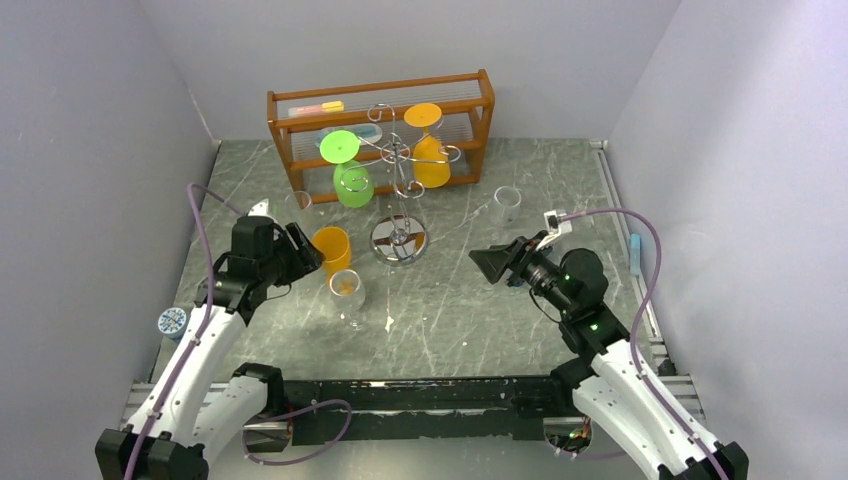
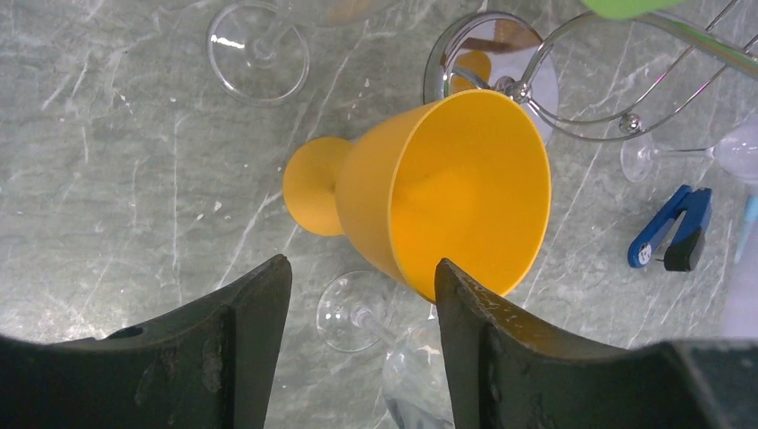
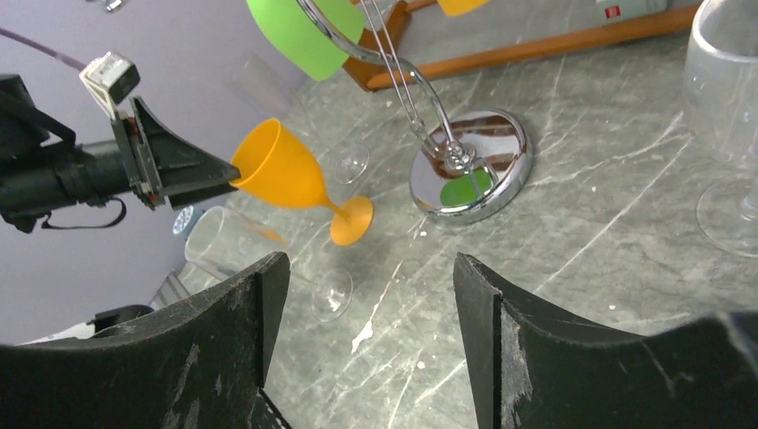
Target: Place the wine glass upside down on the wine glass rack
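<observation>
The orange wine glass [image 1: 332,248] is not on the wine glass rack [image 1: 400,190]. It is tilted over the surface [image 1: 480,330] just left of the rack's shiny round base, with its open mouth towards the left gripper [image 1: 308,255] and its foot low, near the base. The left jaws stand apart. In the left wrist view the bowl's near wall lies in the gap between them and the rim meets the tip of one finger [image 2: 483,313]. From these angles I cannot tell whether that finger hooks inside the bowl or only touches the rim, or whether the foot rests on the surface.

A green glass [image 1: 348,170] and a second orange glass [image 1: 428,145] hang upside down from the rack's curled arms, in front of the wooden shelf [image 1: 480,100]. A clear glass [image 1: 345,290] stands upright on the surface near the left gripper.

The right gripper [image 1: 485,262] hovers to the right of the rack with its jaws apart and empty, pointing towards the base.
</observation>
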Motion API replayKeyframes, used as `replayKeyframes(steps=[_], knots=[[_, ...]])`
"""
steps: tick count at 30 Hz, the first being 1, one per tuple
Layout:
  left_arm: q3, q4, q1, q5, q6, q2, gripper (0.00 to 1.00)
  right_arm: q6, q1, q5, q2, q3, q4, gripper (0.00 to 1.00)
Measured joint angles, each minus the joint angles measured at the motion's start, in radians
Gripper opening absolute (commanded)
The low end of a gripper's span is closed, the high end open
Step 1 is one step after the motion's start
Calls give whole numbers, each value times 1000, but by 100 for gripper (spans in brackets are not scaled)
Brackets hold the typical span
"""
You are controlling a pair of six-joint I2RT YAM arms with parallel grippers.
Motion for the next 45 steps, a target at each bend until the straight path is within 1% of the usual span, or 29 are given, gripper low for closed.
replayKeyframes(steps=[7, 9, 10, 15, 17, 18, 23, 31, 38, 45], knots=[[0, 34, 0, -4, -15, 43, 57, -11, 11, -38, 48, -35, 83, 72], [2, 40, 0, -5, -12, 59, 54, -19, 24, -37, 68, -35, 95, 72], [7, 39, 0, -8, -8, 69, 50, -23, 34, -32, 79, -35, 99, 72], [53, 24, 0, -24, 33, 124, 20, -45, 91, 7, 109, -35, 104, 71], [59, 12, 0, -27, 51, 130, 10, -51, 111, 27, 112, -35, 109, 71], [63, 6, 0, -31, 58, 132, 6, -53, 120, 36, 114, -35, 112, 71], [94, -52, 0, -42, 95, 133, 5, -59, 162, 82, 118, -34, 113, 70], [255, -158, 0, -117, 158, 66, 5, -53, 179, 125, 78, -24, 109, 72], [389, -236, 0, -205, 185, -16, 5, -32, 181, 121, 28, -12, 110, 77], [507, -283, 0, -282, 193, -116, 5, 3, 183, 89, -1, -2, 131, 79]])
